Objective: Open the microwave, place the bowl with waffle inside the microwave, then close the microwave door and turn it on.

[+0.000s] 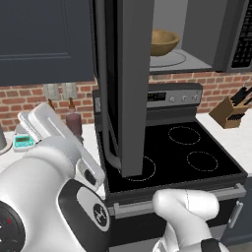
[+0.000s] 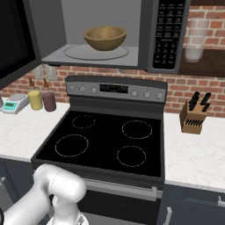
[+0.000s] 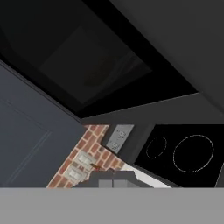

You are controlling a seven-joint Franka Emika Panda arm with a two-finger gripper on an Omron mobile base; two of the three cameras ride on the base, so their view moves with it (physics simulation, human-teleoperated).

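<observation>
Microwave open above the black stove, microwave door swung wide to the left. Wooden bowl resting on the glass turntable inside the pale cavity; contents hidden by the rim. Knife block holding dark-handled knives on the right counter. Claw state impossible to tell.

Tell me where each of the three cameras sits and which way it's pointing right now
Left base view: behind the arm's left, facing the stove and open microwave door; white arm links at bottom.
Right base view: behind its right, facing the microwave with the bowl on its turntable; arm at lower left.
Hand view: on the hand, tilted, looking at the door's dark window and brick wall.
Both base views share stove, bowl, knife block.
</observation>
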